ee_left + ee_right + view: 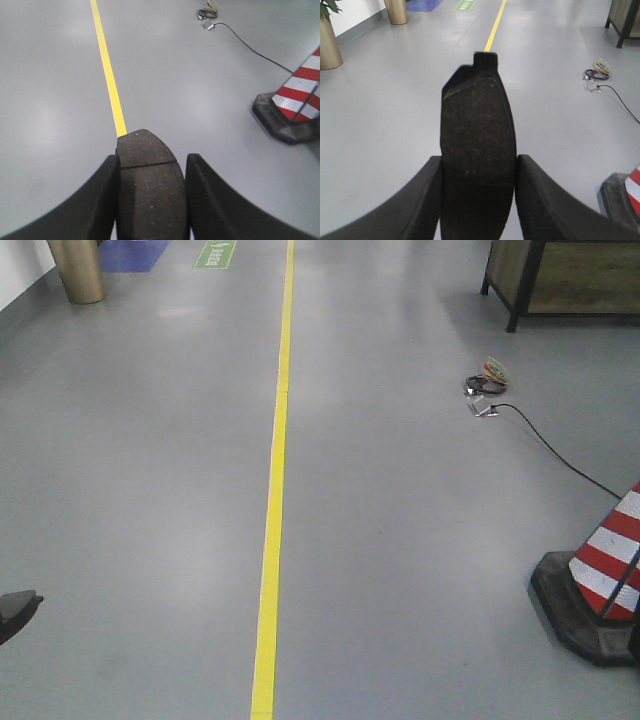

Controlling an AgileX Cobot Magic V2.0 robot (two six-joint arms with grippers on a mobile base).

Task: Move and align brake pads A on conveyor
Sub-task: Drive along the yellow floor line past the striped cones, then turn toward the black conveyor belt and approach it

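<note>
Left gripper (152, 192) is clenched on a flat dark grey curved brake pad with a thin groove across its middle (147, 180), black fingers (95, 200) pressing its long edges; the pad sticks out forward above the grey floor (55, 100) and the yellow floor line (107, 75). Right gripper (477, 200) is likewise clamped on a second dark grey brake pad with a notched metal tab at its far end (477, 135), held the same way by its long edges. No conveyor in any view, so both pads are carried in the air, not yet placed. Judgement: pads look rigid, dense, fairly heavy for their size, with a gritty friction face giving good grip; an edge pinch near mid-length suits them and should not crush. Nearby: red-and-white striped traffic cone on black base (600, 570), black cable (560, 455), green floor sign (215, 252) with white writing too small to read. No brand visible on the pads.
</note>
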